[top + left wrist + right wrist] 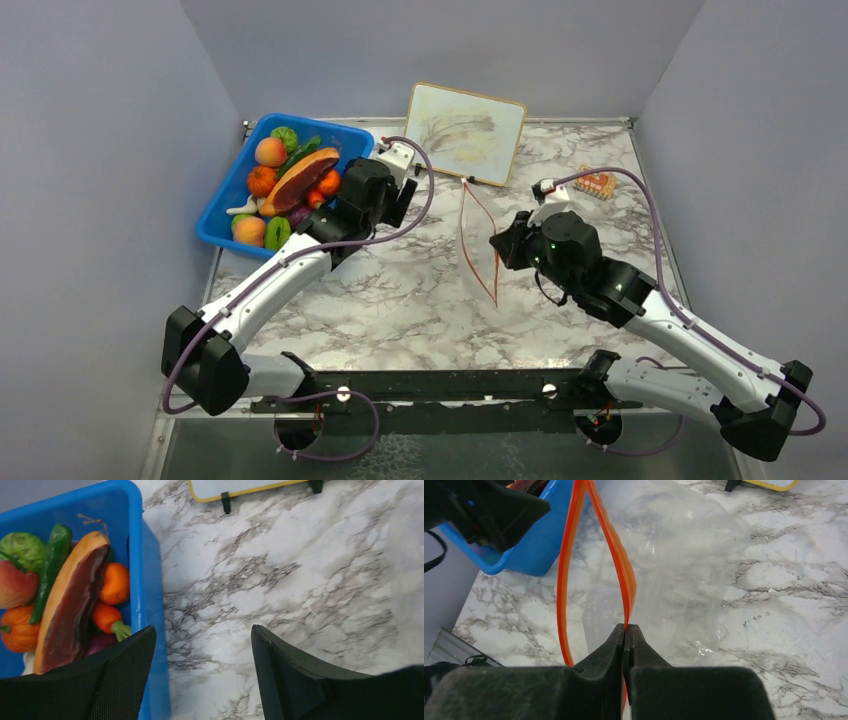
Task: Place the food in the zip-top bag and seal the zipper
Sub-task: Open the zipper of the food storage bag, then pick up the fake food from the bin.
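Observation:
The food sits in a blue bin at the far left: a reddish-brown meat slice, oranges, a peach, green peppers and a carrot. My left gripper is open and empty beside the bin's right wall. The clear zip-top bag lies mid-table, its mouth standing open. My right gripper is shut on one side of the orange-red zipper; the other side bows away to the left.
A yellow-framed whiteboard stands at the back centre. A small orange packet lies at the far right. Grey walls close in the table's sides and back. Marble table lies between the two arms.

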Robot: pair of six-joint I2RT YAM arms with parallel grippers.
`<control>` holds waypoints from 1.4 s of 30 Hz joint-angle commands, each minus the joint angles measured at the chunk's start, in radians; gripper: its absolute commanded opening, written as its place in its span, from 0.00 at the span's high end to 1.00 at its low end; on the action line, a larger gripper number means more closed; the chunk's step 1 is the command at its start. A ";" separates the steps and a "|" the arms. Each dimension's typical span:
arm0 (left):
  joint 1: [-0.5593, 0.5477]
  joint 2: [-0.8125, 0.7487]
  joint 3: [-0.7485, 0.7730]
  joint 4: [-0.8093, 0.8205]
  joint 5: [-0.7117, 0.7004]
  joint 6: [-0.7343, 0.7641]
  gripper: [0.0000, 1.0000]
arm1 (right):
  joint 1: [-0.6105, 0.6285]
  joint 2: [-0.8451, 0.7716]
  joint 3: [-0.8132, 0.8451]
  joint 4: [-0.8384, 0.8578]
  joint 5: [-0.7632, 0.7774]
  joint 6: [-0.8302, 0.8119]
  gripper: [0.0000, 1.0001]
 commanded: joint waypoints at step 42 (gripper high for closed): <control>0.457 0.378 -0.051 0.211 -0.241 0.604 0.34 | 0.005 -0.238 -0.055 0.000 -0.127 0.006 0.99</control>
